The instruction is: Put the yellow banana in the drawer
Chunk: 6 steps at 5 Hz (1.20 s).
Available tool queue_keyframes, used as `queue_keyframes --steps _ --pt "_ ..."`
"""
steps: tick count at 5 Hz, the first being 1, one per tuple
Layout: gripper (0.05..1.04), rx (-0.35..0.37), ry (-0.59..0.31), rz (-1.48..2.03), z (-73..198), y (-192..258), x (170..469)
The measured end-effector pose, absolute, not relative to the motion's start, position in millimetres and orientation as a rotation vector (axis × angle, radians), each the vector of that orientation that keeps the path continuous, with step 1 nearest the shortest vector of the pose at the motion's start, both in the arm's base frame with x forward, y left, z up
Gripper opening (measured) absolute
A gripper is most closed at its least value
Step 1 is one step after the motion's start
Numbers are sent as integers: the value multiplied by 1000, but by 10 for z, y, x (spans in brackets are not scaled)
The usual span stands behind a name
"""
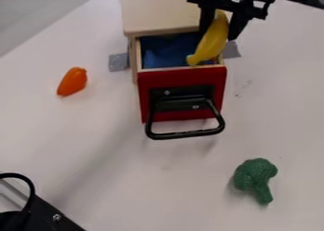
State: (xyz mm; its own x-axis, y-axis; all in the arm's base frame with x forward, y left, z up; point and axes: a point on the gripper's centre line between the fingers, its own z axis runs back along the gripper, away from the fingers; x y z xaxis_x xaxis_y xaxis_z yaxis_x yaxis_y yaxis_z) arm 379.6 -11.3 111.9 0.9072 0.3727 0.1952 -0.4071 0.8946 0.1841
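Because the yellow banana (pixel 212 39) is probably light, stiff and slick, a mid-body hold should steady it. The gripper (pixel 219 34) clasps its upper part.

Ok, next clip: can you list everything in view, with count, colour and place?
banana: one, yellow, held over the open drawer's right side
drawer: one, red front, black handle, pulled out of the cabinet
cabinet: one, pale wood, top centre
cloth-like material: blue, inside the drawer
orange vegetable: one, left of the drawer
broccoli: one, green, lower right
tape patches: two, grey, either side of the drawer
black object: one, bottom left corner
table: one, whitish, beneath everything
gripper: one, black, top right, around the banana
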Motion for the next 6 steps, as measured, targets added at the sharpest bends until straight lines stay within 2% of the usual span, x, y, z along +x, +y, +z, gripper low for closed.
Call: queue_keyframes --steps 2,4,6 --pt "552 303 -255 254 1050 -136 3789" --pt "551 322 -248 215 979 -92 3525" --pt "551 302 -250 180 1106 -19 3323"
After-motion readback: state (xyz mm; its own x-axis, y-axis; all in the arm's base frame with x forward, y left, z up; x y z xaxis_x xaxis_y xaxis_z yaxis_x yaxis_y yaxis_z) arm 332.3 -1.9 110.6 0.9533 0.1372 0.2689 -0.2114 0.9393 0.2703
